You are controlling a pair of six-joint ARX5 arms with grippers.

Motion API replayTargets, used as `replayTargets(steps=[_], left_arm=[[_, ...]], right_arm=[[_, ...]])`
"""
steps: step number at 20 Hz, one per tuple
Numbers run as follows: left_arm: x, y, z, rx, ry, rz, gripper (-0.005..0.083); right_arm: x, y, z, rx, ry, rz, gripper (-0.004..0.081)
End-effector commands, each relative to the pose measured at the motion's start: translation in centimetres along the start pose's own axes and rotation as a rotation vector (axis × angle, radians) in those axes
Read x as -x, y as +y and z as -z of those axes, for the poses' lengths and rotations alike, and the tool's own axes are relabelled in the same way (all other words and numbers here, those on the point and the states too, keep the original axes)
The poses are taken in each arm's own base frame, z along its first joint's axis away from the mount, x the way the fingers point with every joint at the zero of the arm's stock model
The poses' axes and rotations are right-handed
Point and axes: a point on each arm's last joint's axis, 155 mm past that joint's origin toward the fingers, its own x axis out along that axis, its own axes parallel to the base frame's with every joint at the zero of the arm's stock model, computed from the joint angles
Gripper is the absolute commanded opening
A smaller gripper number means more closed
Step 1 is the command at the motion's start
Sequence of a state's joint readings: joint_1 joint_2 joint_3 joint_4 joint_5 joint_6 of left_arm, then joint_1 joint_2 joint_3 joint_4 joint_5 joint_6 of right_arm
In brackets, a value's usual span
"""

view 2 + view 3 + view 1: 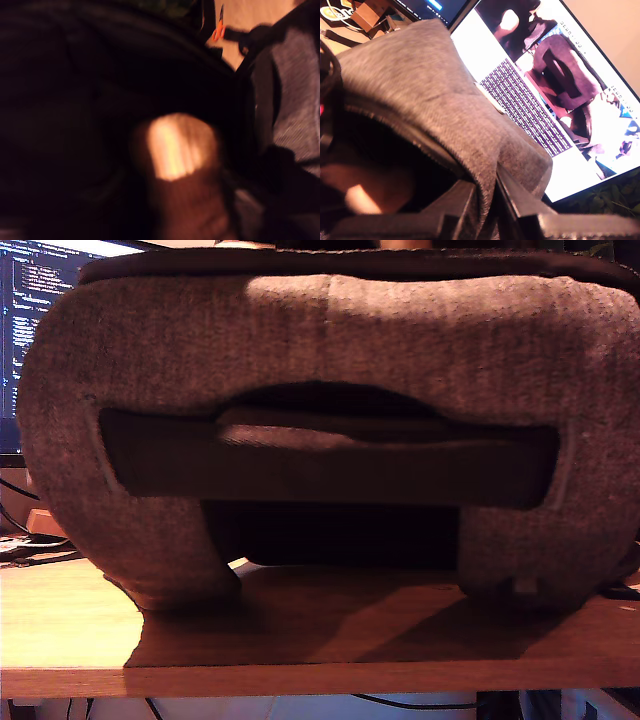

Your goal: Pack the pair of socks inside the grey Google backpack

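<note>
the grey backpack (330, 350) is seen lying on the wooden counter (70, 630) in the exterior view, filling nearly the whole frame; neither arm can be made out in that view.

progress: in the first wrist view a pale, rounded bundle, taken to be the pair of socks (176, 146), is seen low inside the dark lining of the pack, with the grey outer cloth off to one side. the picture is blurred. the socks are judged to be within the opening already, so the placing step appears mostly done. whether they have been let go cannot be told: the first claw's fingers are not resolved, and its state is recorded as undetermined.

in the second wrist view the second claw (487, 200) is closed on a fold of the backpack's rim cloth, with the weave pinched between its dark fingers (455, 202), holding the mouth open. a pale patch (362, 197) in the dark interior is probably the same bundle, though this is uncertain.

left, as judged: release of the socks, withdrawal of the first claw, release of the rim. zipper state cannot be read.

materials: outer shell is a coarse herringbone weave, grey-brown, soft and slumped; the lining is dark and smooth; the socks look soft, cream-toned, faintly ribbed. a lit monitor (535, 95) stands beyond the pack.
</note>
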State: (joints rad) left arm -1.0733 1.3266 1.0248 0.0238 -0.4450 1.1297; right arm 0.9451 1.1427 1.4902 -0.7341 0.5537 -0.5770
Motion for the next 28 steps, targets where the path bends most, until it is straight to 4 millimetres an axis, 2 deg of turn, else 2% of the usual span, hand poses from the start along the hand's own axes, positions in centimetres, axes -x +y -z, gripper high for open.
replayTargets(steps=[1, 8, 10, 12, 15, 19, 22, 26, 28], left_arm=[[-0.2, 0.3, 0.0, 0.053, 0.012, 0.003, 0.0762], [1.0, 0.9, -1.0, 0.145, 0.011, 0.049, 0.0762], [1.8, 0.9, -1.0, 0.142, 0.024, 0.084, 0.0761], [2.6, 1.0, -0.6, 0.246, 0.041, 0.103, 0.0761], [3.8, 1.3, -0.2, 0.288, 0.051, 0.116, 0.076], [5.1, -0.2, 1.2, 0.276, 0.102, 0.186, 0.076], [5.5, -1.0, 1.8, 0.261, 0.125, 0.218, 0.0761], [6.1, -3.0, 2.4, 0.218, 0.144, 0.308, 0.0761], [6.2, -3.3, 2.6, 0.212, 0.151, 0.318, 0.0761]], right_arm=[[2.3, -2.5, -2.5, -0.063, -0.1, 0.04, -0.0013], [2.3, -2.5, -2.5, -0.062, -0.1, 0.04, -0.0013], [2.3, -2.5, -2.5, -0.062, -0.099, 0.04, -0.0013], [2.3, -2.4, -2.4, -0.06, -0.098, 0.039, -0.0013], [2.3, -2.4, -2.3, -0.058, -0.095, 0.037, -0.0013], [2.3, -2.4, -2.4, -0.056, -0.095, 0.037, -0.0013], [2.3, -2.4, -2.4, -0.056, -0.095, 0.038, -0.0013], [2.3, -2.4, -2.4, -0.056, -0.095, 0.037, -0.0013], [2.3, -2.4, -2.4, -0.056, -0.095, 0.037, -0.0013]])
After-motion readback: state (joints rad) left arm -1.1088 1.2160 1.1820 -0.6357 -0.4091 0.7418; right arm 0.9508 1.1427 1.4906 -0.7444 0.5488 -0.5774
